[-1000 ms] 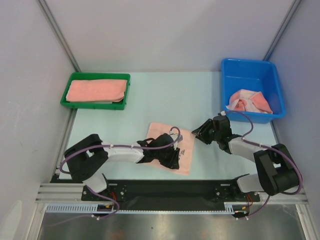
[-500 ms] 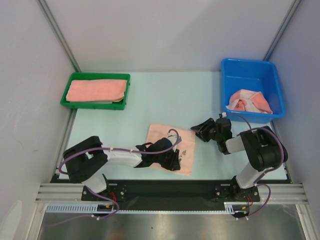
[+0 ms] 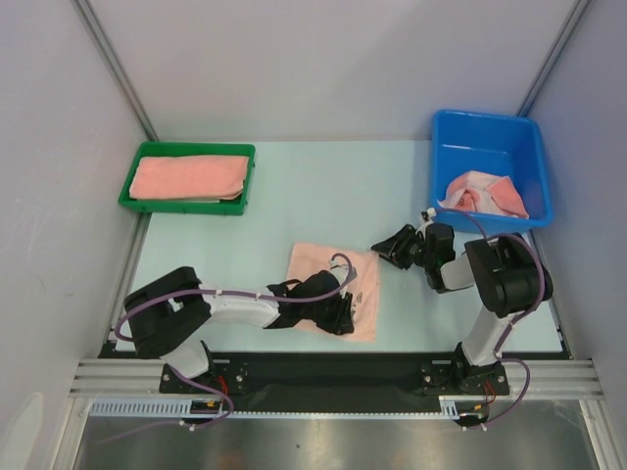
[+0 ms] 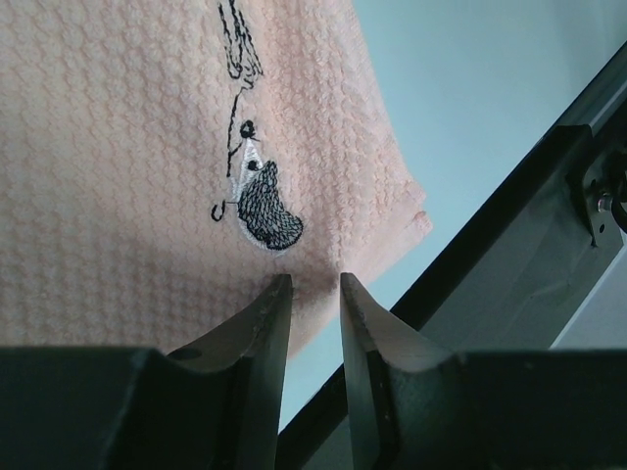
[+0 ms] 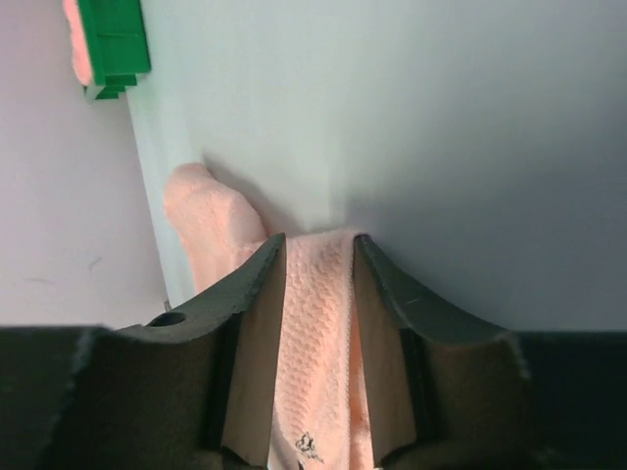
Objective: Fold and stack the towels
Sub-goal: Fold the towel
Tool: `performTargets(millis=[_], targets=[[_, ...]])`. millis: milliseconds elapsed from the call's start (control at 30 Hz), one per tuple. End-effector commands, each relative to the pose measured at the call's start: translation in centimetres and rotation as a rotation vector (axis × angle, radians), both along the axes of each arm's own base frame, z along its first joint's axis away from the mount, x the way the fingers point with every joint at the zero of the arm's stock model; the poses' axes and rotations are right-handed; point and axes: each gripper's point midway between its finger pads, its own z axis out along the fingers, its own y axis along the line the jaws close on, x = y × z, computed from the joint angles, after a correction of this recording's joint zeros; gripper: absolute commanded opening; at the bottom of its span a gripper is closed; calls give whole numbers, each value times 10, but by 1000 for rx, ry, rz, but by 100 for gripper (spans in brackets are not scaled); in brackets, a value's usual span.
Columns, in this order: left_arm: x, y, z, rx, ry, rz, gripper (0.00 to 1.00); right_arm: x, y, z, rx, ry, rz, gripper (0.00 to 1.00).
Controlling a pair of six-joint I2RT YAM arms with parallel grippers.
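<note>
Peach towel (image 5: 318, 328) at right fingers (image 5: 257, 323)

The left arm (image 3: 235, 305) lies low along the near edge of the table (image 3: 323, 186), reaching rightward with its wrist bent down. The left gripper (image 4: 315, 282) points at the surface, its fingers (image 4: 265, 323) a narrow slit apart. The right arm (image 3: 500, 284) folds back over its base, forearm stretched left toward mid-table. The right gripper (image 5: 318, 240) sits low, jaws part-way apart — whether they pinch anything cannot be told.

Black-white arms (image 3: 240, 304), purple cables (image 3: 343, 262), dark tapered jaws.
</note>
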Motion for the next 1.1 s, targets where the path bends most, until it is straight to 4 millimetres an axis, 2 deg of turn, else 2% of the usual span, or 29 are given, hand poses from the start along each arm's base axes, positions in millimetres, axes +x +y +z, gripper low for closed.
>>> performTargets(millis=[0, 100, 133, 167, 200, 233, 267, 300, 333, 367, 400, 433, 467, 500, 533, 567, 600, 633, 667, 700, 733, 767, 800, 833, 900, 1067], targets=[[-23, 37, -38, 196, 74, -19, 34, 3, -12, 6, -107, -49, 25, 37], [-20, 31, -25, 185, 67, -21, 40, -5, -17, 12, -161, -25, 39, 33], [-13, 19, -9, 162, 43, -23, 41, -4, -17, 17, -179, -42, 52, 33], [-5, 16, 1, 163, 10, -12, 42, -13, -20, 12, -208, 19, 57, 32], [-1, 22, 7, 202, -4, -19, 44, -14, -23, 18, -237, 21, 57, 33], [11, 10, 29, 169, -38, -16, 45, -6, -26, 27, -283, -2, 58, 33], [25, 10, 44, 154, -59, 5, 49, -17, -31, 19, -316, 69, 70, 33], [32, 17, 50, 178, -68, -3, 51, -17, -33, 24, -334, 69, 78, 35], [46, 13, 68, 154, -97, 8, 52, -18, -33, 26, -348, 73, 92, 37], [58, 18, 75, 157, -113, 20, 53, -17, -31, 34, -369, 39, 141, 38], [81, 35, 79, 173, -124, 51, 54, -21, -30, 36, -385, 40, 169, 42], [97, 39, 89, 159, -139, 66, 54, -20, -29, 39, -402, 19, 203, 44], [124, 57, 93, 150, -132, 123, 55, -16, -22, 51, -400, -36, 284, 46], [136, 58, 99, 132, -143, 82, 55, -16, -19, 53, -404, -55, 334, 47], [150, 65, 100, 137, -154, 88, 55, -14, -15, 57, -407, -77, 383, 48], [165, 74, 100, 158, -170, 100, 56, -19, -13, 48, -404, -41, 437, 48], [184, 94, 95, 200, -185, 119, 57, -9, -11, 58, -423, -98, 477, 49], [199, 95, 91, 205, -177, 110, 57, -10, -11, 54, -417, -74, 499, 49], [212, 111, 85, 219, -144, 129, 57, -7, -11, 47, -412, -56, 512, 49], [220, 115, 82, 211, -140, 110, 57, -4, -11, 44, -430, -67, 533, 49], [228, 111, 76, 179, -106, 86, 56, 4, -10, 49, -444, -88, 548, 49], [233, 112, 73, 157, -92, 77, 56, 2, -11, 45, -446, -58, 568, 48], [243, 120, 70, 144, -87, 87, 56, 1, -9, 32, -440, -22, 601, 47], [245, 115, 63, 110, -50, 60, 56, 4, -8, 36, -436, -34, 633, 47], [247, 116, 56, 104, -38, 21, 56, 1, -8, 21, -440, 10, 674, 45], [245, 123, 27, 166, -13, -25, 56, -7, -9, 4, -450, 41, 715, 43]])
